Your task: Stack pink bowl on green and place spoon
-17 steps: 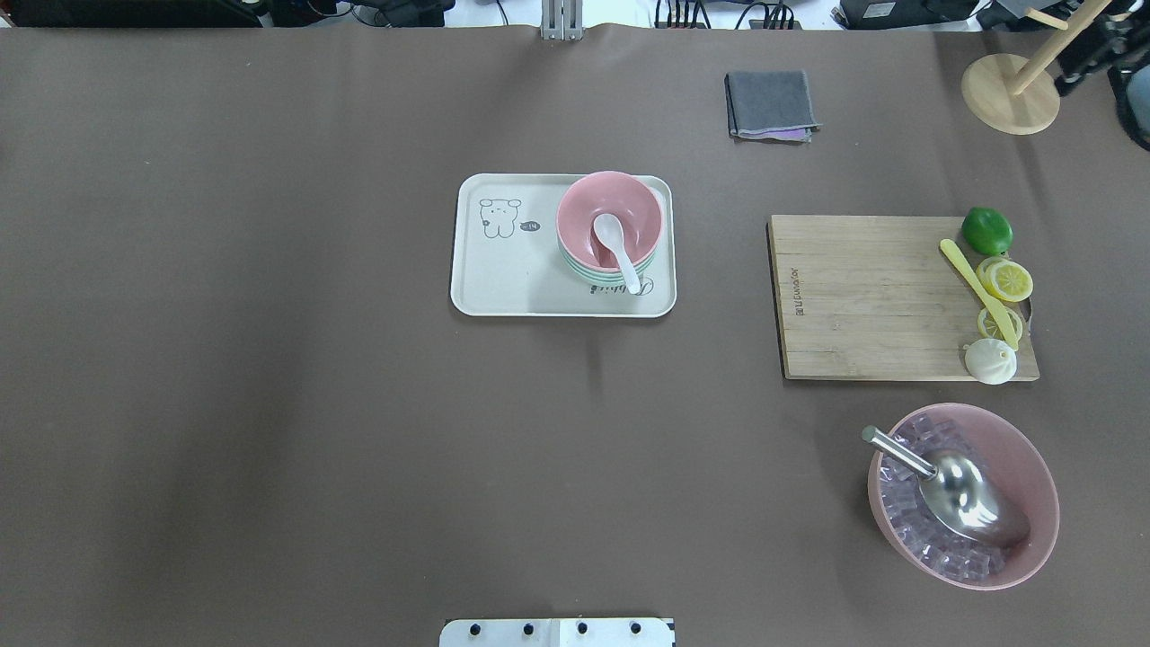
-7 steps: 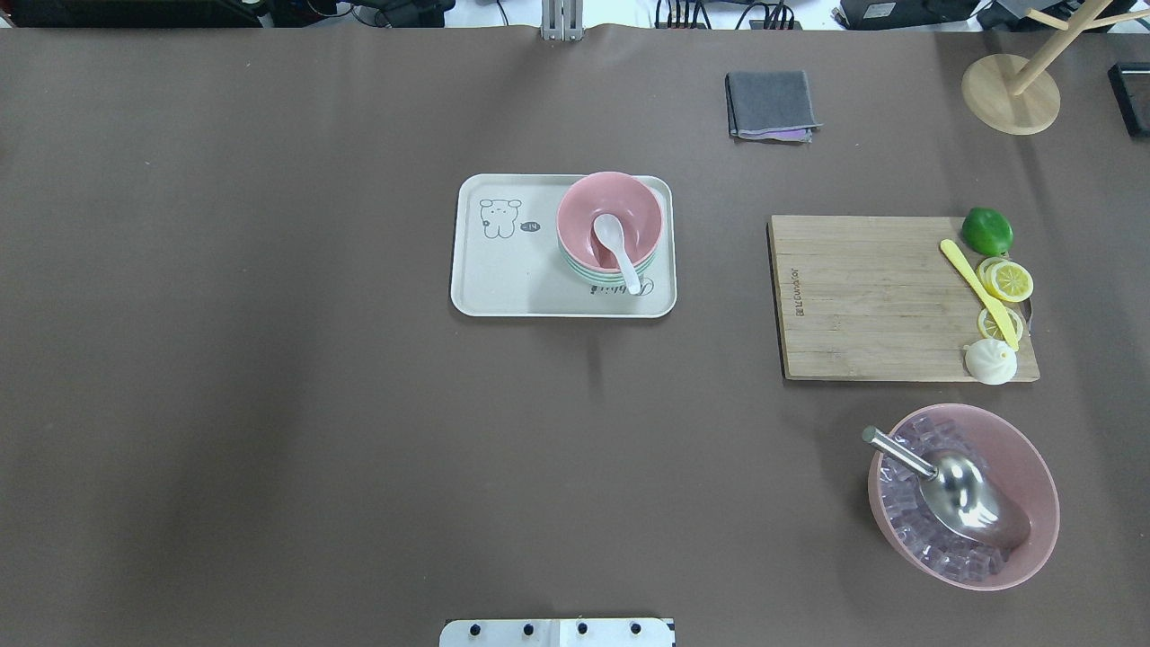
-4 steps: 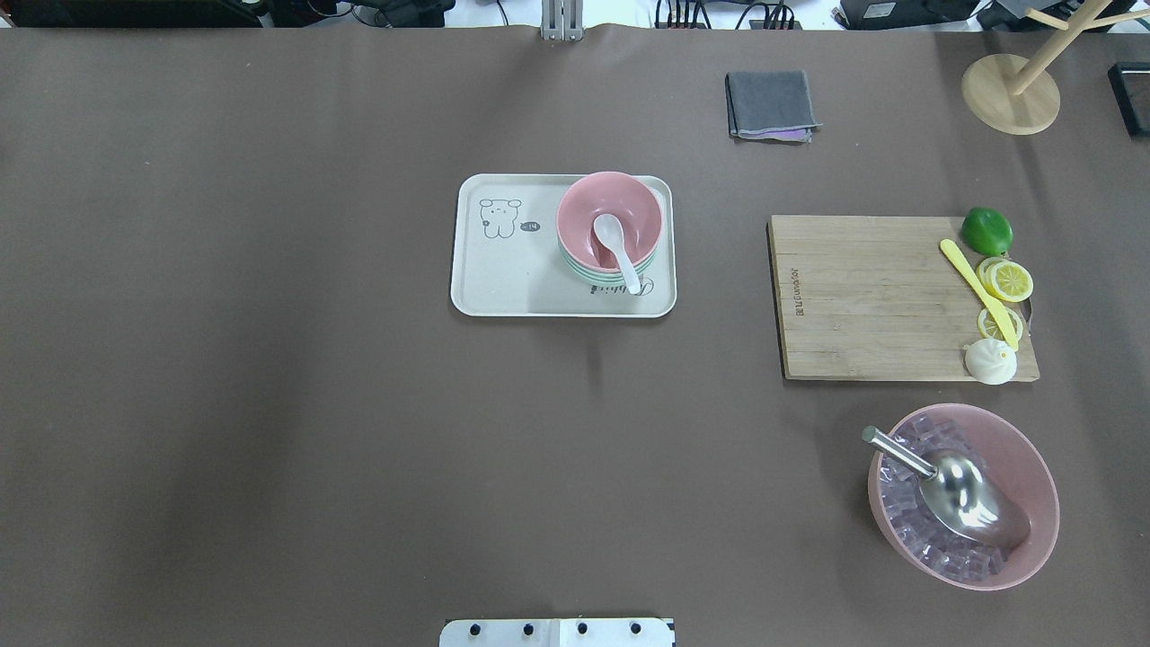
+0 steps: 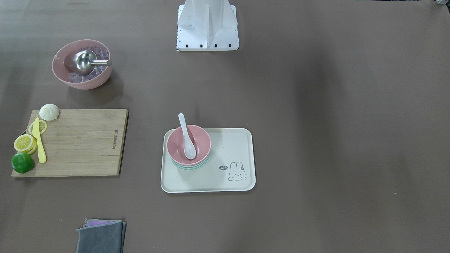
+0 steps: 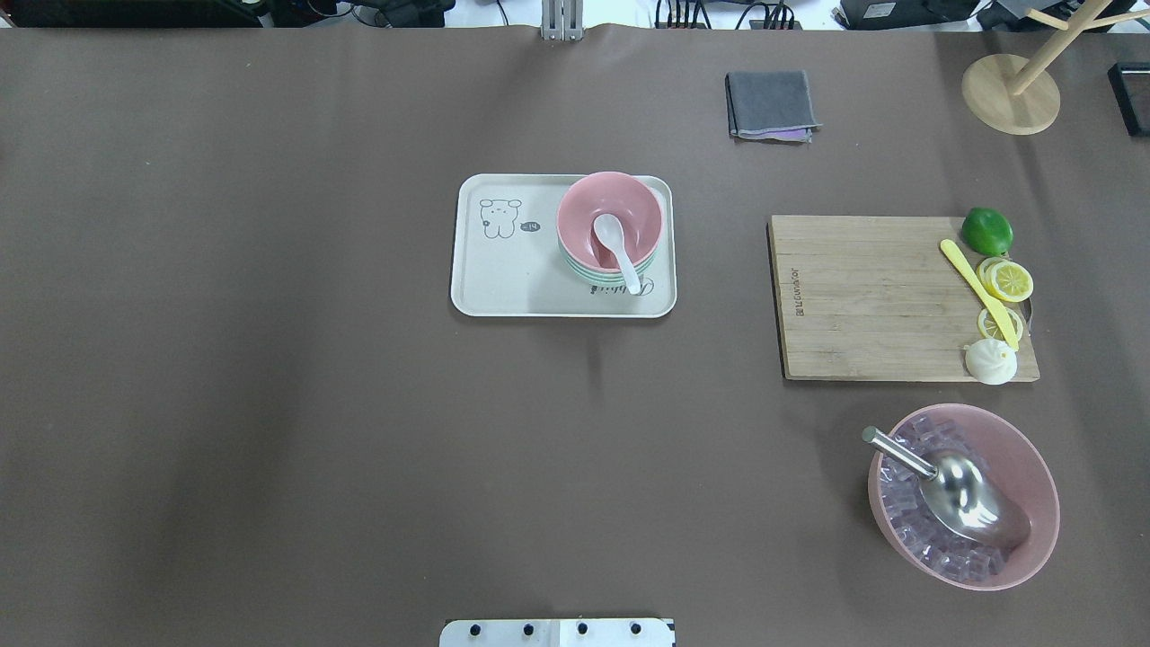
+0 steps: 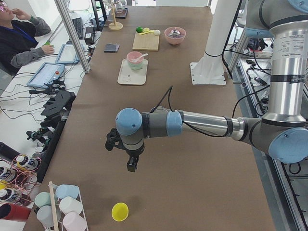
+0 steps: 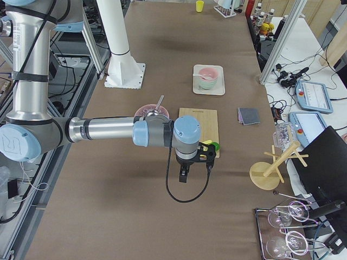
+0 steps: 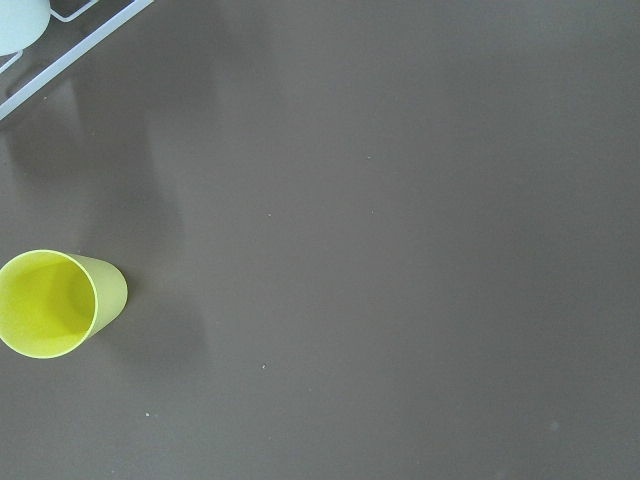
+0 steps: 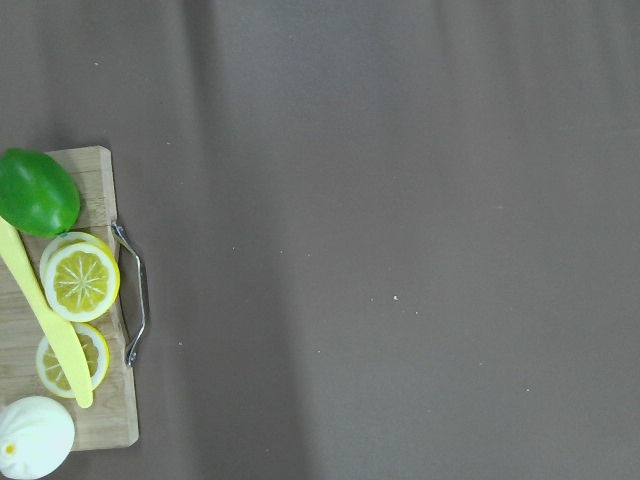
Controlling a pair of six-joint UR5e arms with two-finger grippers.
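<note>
Pink bowl (image 5: 609, 216) nested on green bowl (image 4: 189, 167) at 1 end of tray (image 5: 503, 288). White spoon (image 5: 616, 249) lies in pink bowl, handle over rim. Left gripper (image 6: 131, 165) and right gripper (image 7: 183, 175) are over bare table, well apart from tray. Finger gap on both: cannot tell.

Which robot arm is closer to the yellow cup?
Left. The left gripper hangs near the yellow cup; the right gripper is far away, beside the cutting board.

My desk (image 5: 269, 404) is plain brown. The pink bowl (image 5: 629, 202) is unpatterned, the green bowl (image 4: 190, 168) a pale mint, the spoon (image 5: 615, 247) white. The tray (image 5: 512, 288) is cream with a grey line-drawn bunny. The cup (image 8: 55, 303) is bright yellow.
</note>
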